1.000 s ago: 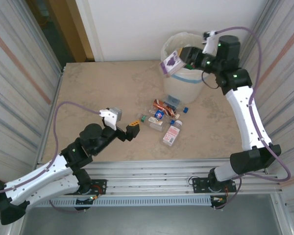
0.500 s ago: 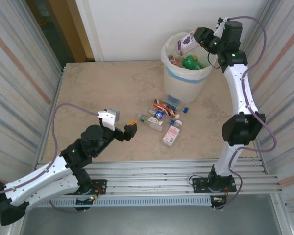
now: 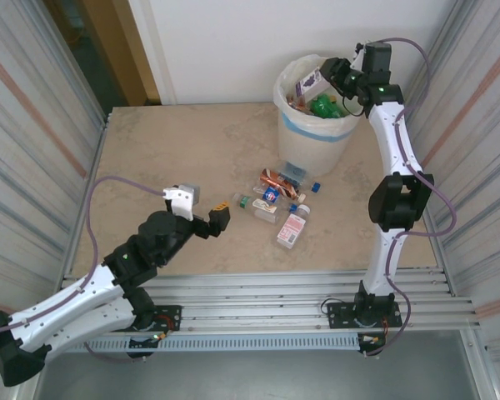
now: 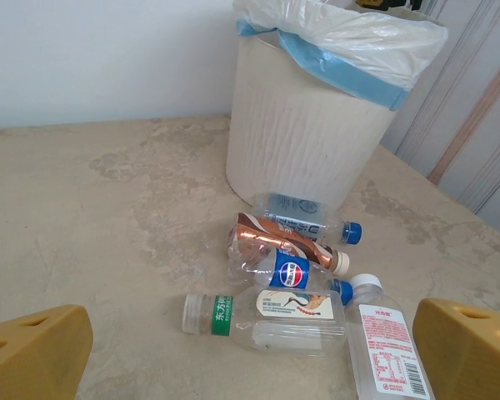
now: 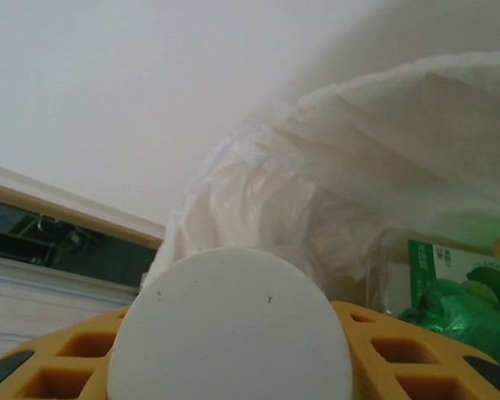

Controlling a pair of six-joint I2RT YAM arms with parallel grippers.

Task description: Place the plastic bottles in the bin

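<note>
The white bin (image 3: 315, 137) with its bag liner (image 5: 342, 183) stands at the back right. My right gripper (image 3: 332, 73) hangs over its mouth, shut on a clear bottle with a purple label (image 3: 309, 83). That bottle's white cap (image 5: 229, 329) sits between the yellow fingers (image 5: 392, 354). A green bottle (image 3: 326, 106) lies inside the bin. Several plastic bottles (image 3: 280, 198) lie in a cluster in front of the bin. My left gripper (image 3: 220, 218) is open, raised and just left of them. The nearest is a clear bottle with a green band (image 4: 271, 317).
Metal walls close in both sides of the table (image 3: 175, 158), and a white wall runs behind the bin. A copper-labelled bottle (image 4: 287, 243) and a Pepsi bottle (image 4: 290, 272) lie close to the bin's base (image 4: 296, 158). A blue-capped clear bottle (image 3: 316, 185) rests nearby.
The right arm has swung the purple-labelled bottle across and down to the bin's mouth. The left gripper has edged slightly away from the bottles.
</note>
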